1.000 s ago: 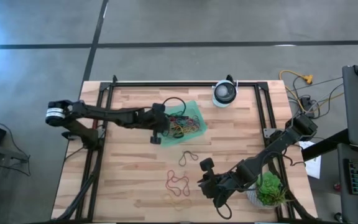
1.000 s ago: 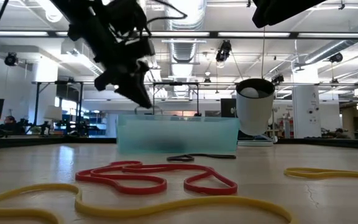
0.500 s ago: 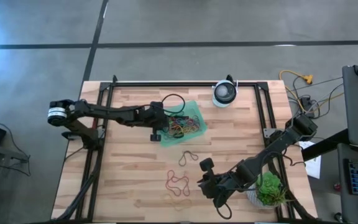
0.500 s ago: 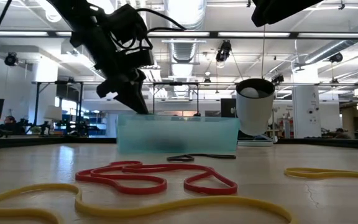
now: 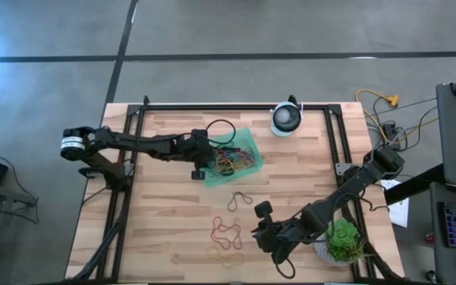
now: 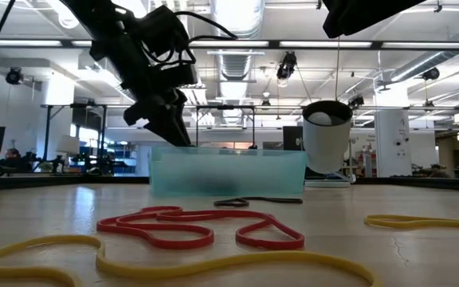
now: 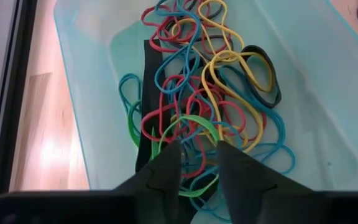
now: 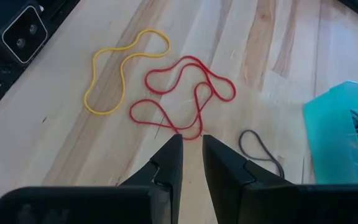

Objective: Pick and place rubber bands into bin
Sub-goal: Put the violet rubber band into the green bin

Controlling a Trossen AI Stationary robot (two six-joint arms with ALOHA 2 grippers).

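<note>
My left pincer (image 5: 202, 164) has slid back a little to the left edge of the bin (image 5: 248, 139), and its fingers now stand a bit apart, holding nothing. Inside the bin lies a tangle of rubber bands (image 7: 204, 93); my fingers hide some of it. On the surface (image 5: 165, 214) a red band (image 8: 182, 96), two yellow bands (image 8: 123, 68) and a dark band (image 8: 260, 149) lie loose. My right pincer (image 8: 190, 149) hangs just to the right of the red one, nearly shut, empty. I see no writing.
</note>
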